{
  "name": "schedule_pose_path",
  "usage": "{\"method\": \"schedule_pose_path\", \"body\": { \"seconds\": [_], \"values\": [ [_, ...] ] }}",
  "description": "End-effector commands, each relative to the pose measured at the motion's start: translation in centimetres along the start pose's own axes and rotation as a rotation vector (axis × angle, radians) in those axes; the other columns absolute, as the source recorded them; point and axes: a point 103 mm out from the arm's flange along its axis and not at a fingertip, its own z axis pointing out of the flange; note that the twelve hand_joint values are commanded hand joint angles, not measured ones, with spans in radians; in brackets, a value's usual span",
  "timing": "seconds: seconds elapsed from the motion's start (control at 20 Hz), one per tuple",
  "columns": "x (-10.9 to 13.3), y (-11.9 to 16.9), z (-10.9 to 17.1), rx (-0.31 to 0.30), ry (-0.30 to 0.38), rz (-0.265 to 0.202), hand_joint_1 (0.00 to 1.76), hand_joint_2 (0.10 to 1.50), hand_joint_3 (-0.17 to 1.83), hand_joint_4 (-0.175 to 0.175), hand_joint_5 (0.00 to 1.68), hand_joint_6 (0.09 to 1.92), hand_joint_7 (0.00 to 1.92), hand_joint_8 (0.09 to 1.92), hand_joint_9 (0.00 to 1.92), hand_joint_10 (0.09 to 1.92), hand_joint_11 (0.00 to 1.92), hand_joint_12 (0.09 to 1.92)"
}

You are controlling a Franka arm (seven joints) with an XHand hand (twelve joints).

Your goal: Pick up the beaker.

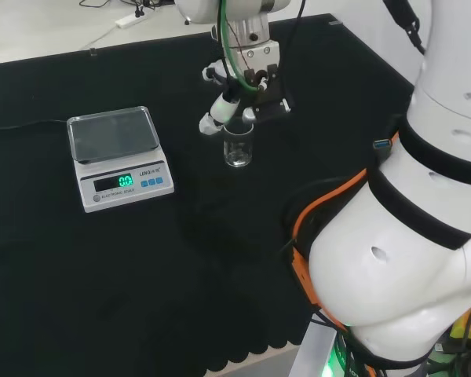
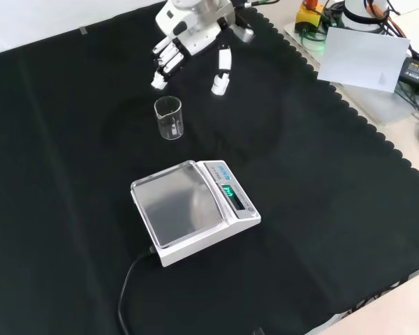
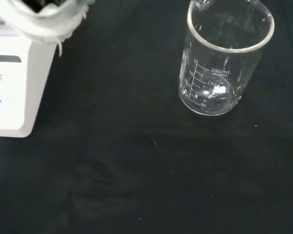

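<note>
Beaker (image 2: 168,117): clear glass, upright, printed graduations, spout at rim, standing near the scale (image 2: 194,211). Hand (image 2: 192,52) above it, fingers spread, holding nothing.

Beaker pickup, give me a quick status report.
Robot hand open, above and beyond the beaker, not touching. Beaker upright on the cloth, looks empty. Scale stands apart; nothing in the way.

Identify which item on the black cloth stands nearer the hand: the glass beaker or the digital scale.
The glass beaker, upright just below the hand in the front view; the digital scale sits farther away.
</note>
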Motion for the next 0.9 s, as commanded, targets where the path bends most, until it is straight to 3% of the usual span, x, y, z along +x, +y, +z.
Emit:
{"method": "schedule_pose_path", "body": {
  "seconds": [0.05,0.45,0.9],
  "values": [
    [-2.4,2.3,1.2,0.014,0.016,0.018,0.8,0.59,0.3,0.03,0.13,0.09,0.07,0.73,0.23,0.94,0.01,1.56],
    [-5.2,3.6,3.2,0.044,0.037,0.044,0.8,0.59,0.29,0.032,0.13,0.09,0.07,0.73,0.21,0.94,0.01,1.56],
    [-3.9,4.4,5.7,0.084,0.02,0.021,0.76,0.56,0.28,0.036,0.12,0.09,0.06,0.73,0.2,0.94,0.0,1.56]
  ]
}}
